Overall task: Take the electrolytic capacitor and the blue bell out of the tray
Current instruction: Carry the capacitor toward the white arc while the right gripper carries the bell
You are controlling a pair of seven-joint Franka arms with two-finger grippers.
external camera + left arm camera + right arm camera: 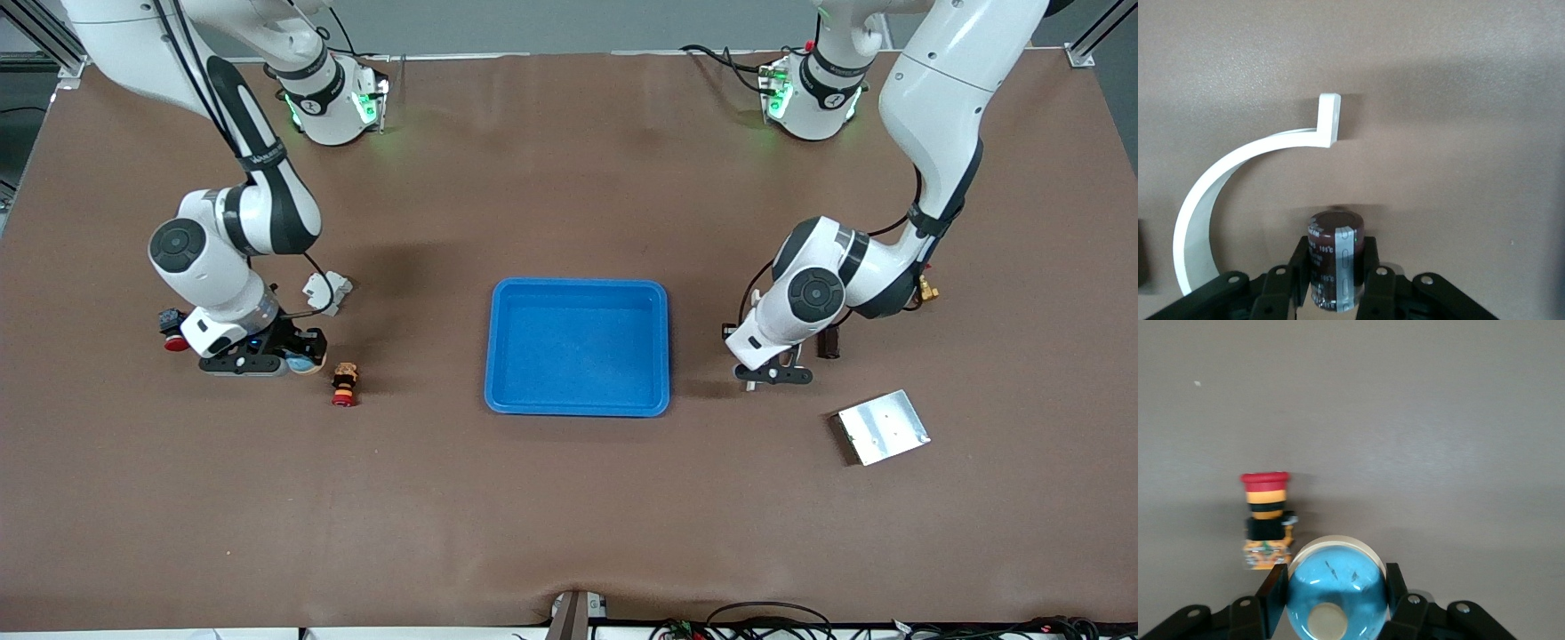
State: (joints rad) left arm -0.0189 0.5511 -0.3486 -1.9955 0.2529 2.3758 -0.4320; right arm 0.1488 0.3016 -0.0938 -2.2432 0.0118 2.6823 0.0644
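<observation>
Front view, landmark: blue tray (578,348) is sitting mid-table; every place below is given against it.
Right gripper (298,358): is hanging low over the table toward the right arm's end from the tray, its fingers (1273,590) pinching the bell (1336,595) between them.
Bell: is showing as a blue dome with a pale rim in the right wrist view, gripped on both sides, well apart from the tray.
Push-button switch (344,384): is lying on the table between the right gripper and the tray, red cap, yellow and black bands, just beside the bell.
Left gripper (772,373): is hanging low toward the left arm's end from the tray, near its rim, fingers (1300,269) clamping the capacitor (1334,259).
Capacitor: is standing upright between the fingers, dark brown with a grey stripe.
White curved bracket (1235,196): is lying on the table just beside the capacitor.
Metal plate (882,427): is lying toward the left arm's end, nearer the front camera than the tray's middle.
</observation>
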